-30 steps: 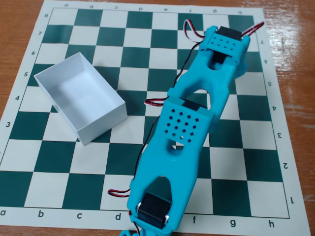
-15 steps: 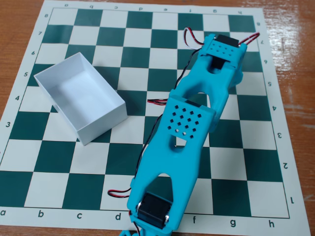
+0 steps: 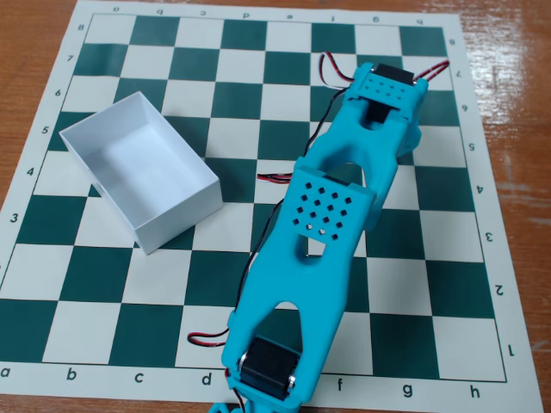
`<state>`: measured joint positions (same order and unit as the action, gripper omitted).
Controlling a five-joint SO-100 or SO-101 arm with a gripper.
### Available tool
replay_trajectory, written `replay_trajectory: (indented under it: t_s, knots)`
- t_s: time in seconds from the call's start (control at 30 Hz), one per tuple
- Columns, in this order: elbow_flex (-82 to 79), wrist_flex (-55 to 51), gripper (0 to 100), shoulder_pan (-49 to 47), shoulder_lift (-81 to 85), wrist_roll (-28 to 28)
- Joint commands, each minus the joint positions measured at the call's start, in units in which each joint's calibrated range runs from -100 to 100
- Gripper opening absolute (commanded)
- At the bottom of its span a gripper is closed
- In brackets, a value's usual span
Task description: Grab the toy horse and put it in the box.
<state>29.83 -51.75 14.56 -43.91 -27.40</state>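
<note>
White, thin-walled and open-topped, the box (image 3: pixel 138 172) sits turned at an angle on the left part of the chessboard mat (image 3: pixel 155 284), with nothing visible inside it; the toy horse cannot be seen anywhere in the fixed view, so its place cannot be told; to the right of the box, well apart from it, the turquoise arm (image 3: pixel 331 224) stretches from the bottom edge up toward the board's upper right, red, black and white wires (image 3: pixel 275 176) trailing along its left side; its far end near the top right covers whatever lies beneath; the gripper itself is hidden under the arm's body, so whether its fingers are spread or pressed together cannot be told; brown wooden table (image 3: pixel 34 26) frames the mat.
</note>
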Motion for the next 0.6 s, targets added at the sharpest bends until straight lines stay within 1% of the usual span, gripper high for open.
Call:
replay_trajectory:
  t_s: [0.0, 0.23, 0.57]
  knots:
    - [1.4, -0.7, 0, -1.8, 7.3, -0.6]
    - [-6.0, -3.0, 0, -6.9, 19.4, -1.6]
    - [-22.6, -5.1, 0, -16.3, 35.7, -3.2]
